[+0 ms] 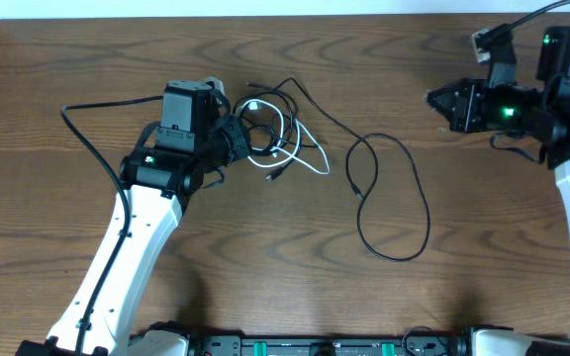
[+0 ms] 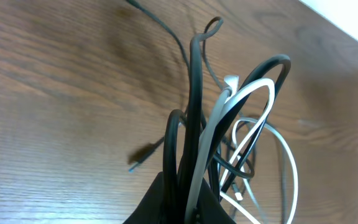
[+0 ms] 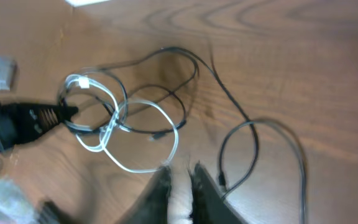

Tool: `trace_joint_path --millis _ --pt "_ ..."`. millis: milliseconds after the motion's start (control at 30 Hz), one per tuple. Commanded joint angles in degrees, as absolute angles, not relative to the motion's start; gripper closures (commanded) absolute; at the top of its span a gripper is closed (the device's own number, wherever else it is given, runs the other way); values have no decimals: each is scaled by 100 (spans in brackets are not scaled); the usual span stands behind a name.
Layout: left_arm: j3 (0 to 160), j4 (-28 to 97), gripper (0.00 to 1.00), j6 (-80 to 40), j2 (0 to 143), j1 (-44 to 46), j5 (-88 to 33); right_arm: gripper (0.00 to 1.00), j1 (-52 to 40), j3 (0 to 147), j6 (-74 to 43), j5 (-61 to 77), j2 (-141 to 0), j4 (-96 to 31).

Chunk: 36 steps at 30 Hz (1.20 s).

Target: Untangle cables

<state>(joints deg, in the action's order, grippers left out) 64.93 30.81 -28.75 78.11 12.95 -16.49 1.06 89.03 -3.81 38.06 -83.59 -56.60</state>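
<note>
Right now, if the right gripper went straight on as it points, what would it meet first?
Probably the long black cable, which lies ahead of the right gripper in its wrist view; the white cable's loop lies just left of that line. Height above the table is unclear.

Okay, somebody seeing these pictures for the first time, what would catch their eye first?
The cable tangle left of centre, black cords mixed with one white cable, pinched in the jaws of the left gripper. Next, a long black cable trailing from it in a big loop toward the centre-right. The right gripper sits apart at the upper right, holding nothing.
</note>
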Motion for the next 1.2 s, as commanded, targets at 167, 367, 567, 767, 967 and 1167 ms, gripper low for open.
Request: trace_joint_path --millis 167,367,567,767,967,1167 --pt "6473 2993 92 -5804 7747 1293 -1905 43 -954 8917 1553 3938 -8901 -5909" --pt "6473 3017 92 -7559 7747 1293 -2471 38 -1588 8917 3105 3896 -9362 -5964" --pt "6473 3124 92 -7553 7745 1293 -2803 35 -1879 8917 3542 3621 -9765 -5415" --pt "6473 3245 92 -7553 7745 1293 -2832 34 -1994 8917 3535 3057 -10033 -4700" --pt "6473 3256 92 -7550 7745 1293 -2829 32 -1997 8917 3098 3033 -10055 -4187" --pt "6473 3256 92 -7548 7745 1293 -2832 33 -1999 8917 2661 2985 -10057 -3848"
